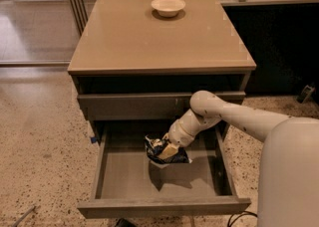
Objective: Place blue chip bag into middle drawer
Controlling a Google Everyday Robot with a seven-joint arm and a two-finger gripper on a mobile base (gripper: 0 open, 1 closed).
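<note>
The middle drawer (124,178) is pulled out wide at the cabinet's lower front, and its flat grey inside shows. My gripper (168,149) reaches in from the right on the white arm and is shut on the blue chip bag (155,146). The bag is crinkled dark-blue foil with white print. It hangs inside the drawer's opening, just above the floor near the back middle, and casts a shadow below it. A finger shows in front of the bag.
A white bowl (168,6) sits at the back of the tan cabinet top (149,42). A shut grey drawer front (129,106) lies just above the open drawer. My white arm (239,116) crosses the drawer's right side. Speckled floor surrounds the cabinet.
</note>
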